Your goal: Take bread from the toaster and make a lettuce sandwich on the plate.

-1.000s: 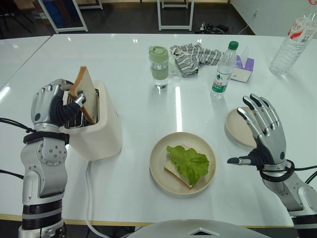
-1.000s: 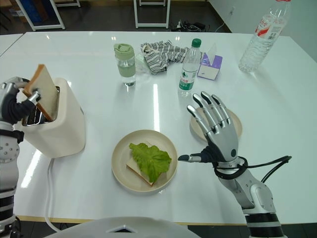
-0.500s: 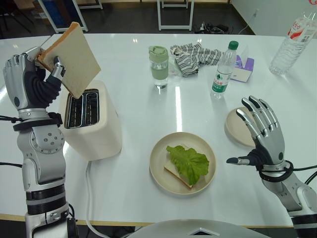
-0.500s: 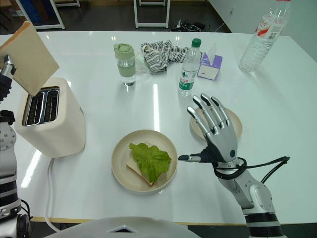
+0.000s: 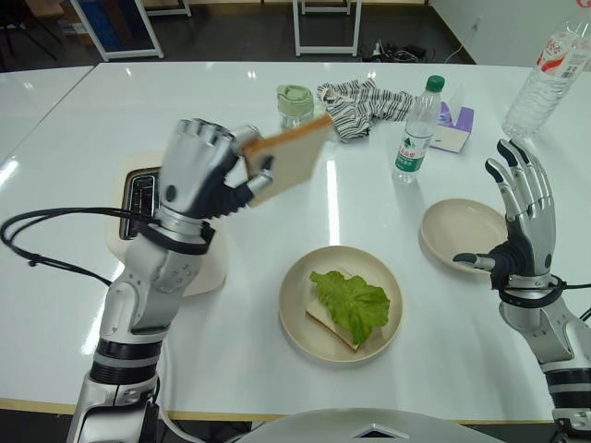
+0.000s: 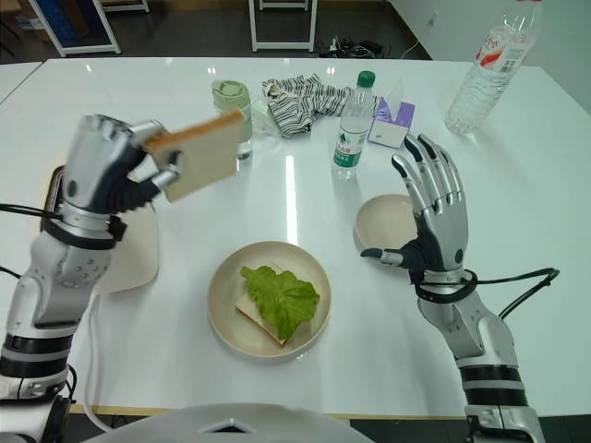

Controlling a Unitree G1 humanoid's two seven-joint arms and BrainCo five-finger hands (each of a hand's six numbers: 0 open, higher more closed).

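Presently, left hand (image 5: 199,171): closed on one corner of a bread slice (image 5: 294,164), held in the air above the table (image 5: 231,365), between toaster (image 5: 137,189) and plate (image 5: 288,318). The slice is tilted with its broad face toward the camera. Its long axis runs from the fingers up and right, free end toward the green tumbler (image 5: 294,98).

On the plate: second bread slice (image 5: 319,320) under a lettuce leaf (image 5: 353,305).

Opposite, right hand (image 5: 522,235): upright, fingers spread wide, holding nothing, just beside a small bowl (image 5: 457,235).

Behind, water bottle (image 5: 416,129): green label, print too small to read.

Green lettuce (image 5: 353,302), beige plate (image 5: 297,323), black-white striped cloth (image 5: 362,104), cream toaster (image 5: 125,210).
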